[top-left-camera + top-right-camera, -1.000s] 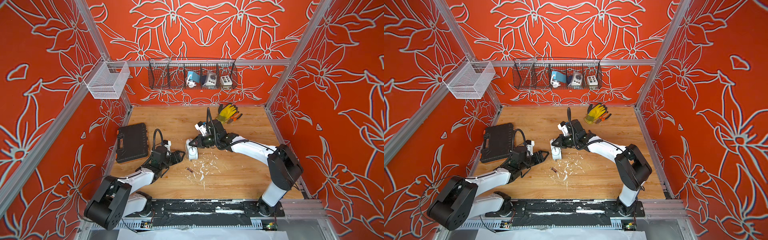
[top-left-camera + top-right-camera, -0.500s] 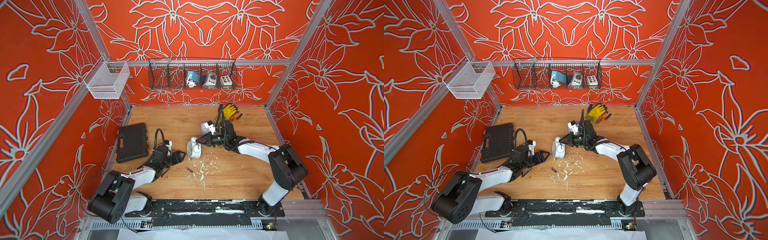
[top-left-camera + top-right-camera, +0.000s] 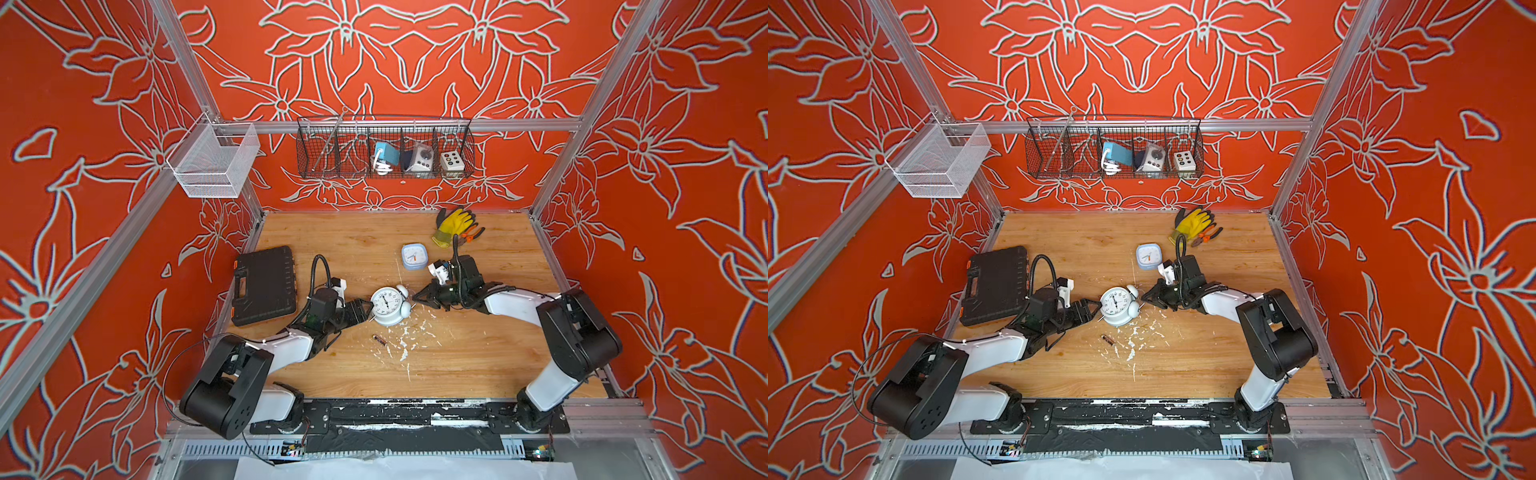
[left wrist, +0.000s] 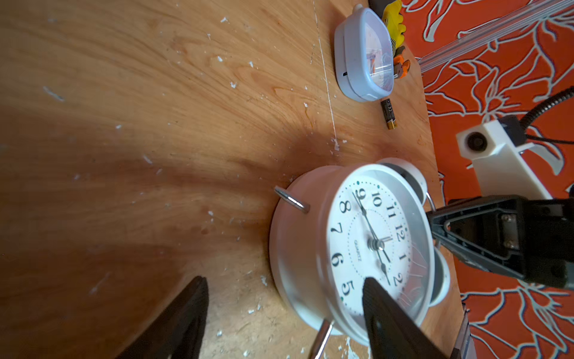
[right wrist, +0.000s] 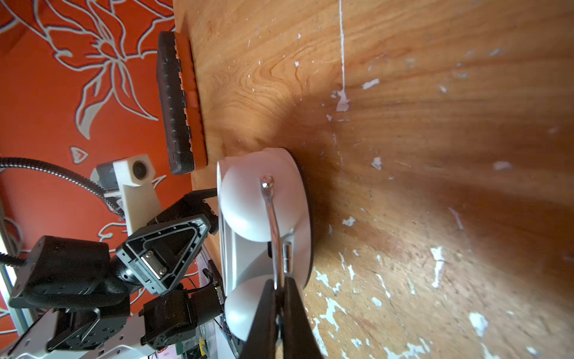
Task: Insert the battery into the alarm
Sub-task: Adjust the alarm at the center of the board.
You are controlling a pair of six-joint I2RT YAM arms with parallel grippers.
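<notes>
At mid-table the alarm clock (image 3: 388, 305) lies face up, its back on the wood. The right claw (image 5: 279, 287) pinches the thin wire handle (image 5: 272, 217). The left claw (image 4: 284, 281) stands spread astride the clock's rim, gripping nothing. The battery (image 3: 379, 340) lies loose just beside the clock, toward the robot's base. Turned by that slick wire, the clock could swivel, slip free and knock the battery away. Bare table (image 3: 478, 361) opens toward the base and right. A tool case (image 3: 264, 284) crowds the left arm, and a square clock (image 3: 414, 256) sits behind.
</notes>
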